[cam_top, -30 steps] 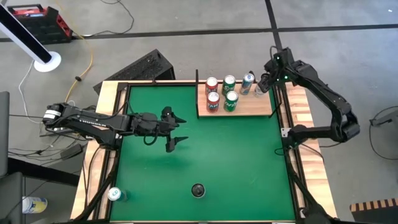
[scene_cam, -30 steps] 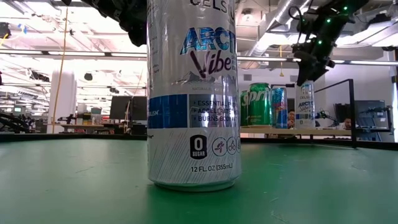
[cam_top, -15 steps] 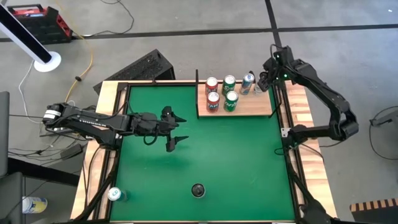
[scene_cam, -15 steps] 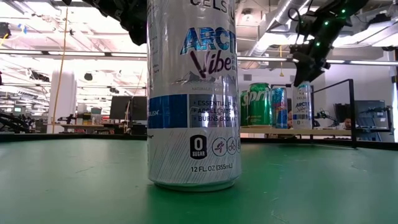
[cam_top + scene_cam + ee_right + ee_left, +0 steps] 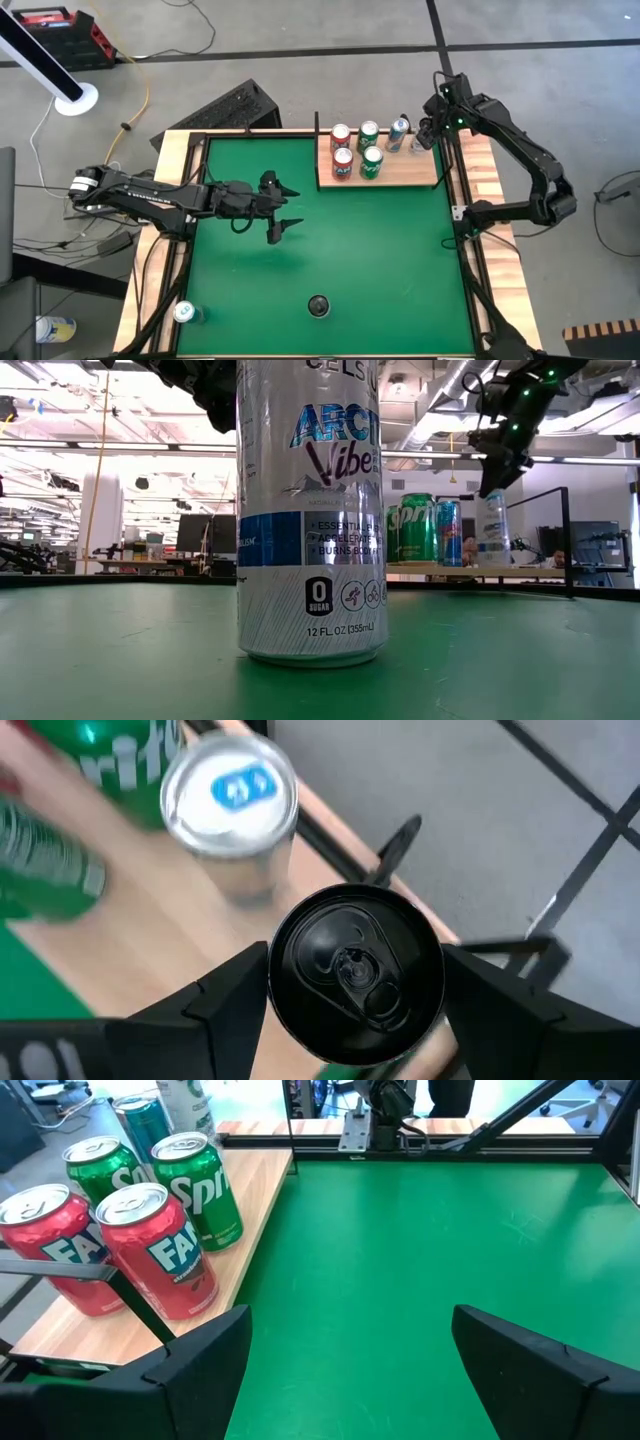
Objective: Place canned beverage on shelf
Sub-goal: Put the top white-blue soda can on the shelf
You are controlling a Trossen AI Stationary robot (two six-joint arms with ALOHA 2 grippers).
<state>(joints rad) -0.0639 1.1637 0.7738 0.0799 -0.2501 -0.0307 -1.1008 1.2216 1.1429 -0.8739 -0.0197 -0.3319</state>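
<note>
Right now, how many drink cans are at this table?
8 cans: five on the shelf, one in the right hand above it, one at the table's front, one on its front-left corner.

Wide open green mat (image 5: 330, 240) across the table's middle, broken only by one can (image 5: 318, 305) near the front edge. On the shelf (image 5: 400, 174), four cans (image 5: 356, 151) crowding the left end; bare planks along the front. Black upright posts (image 5: 317, 124) at the back corners, right gripper (image 5: 424, 133) with a black-topped can (image 5: 355, 970) over the far right end.

Two black jointed arms (image 5: 160, 198)
</note>
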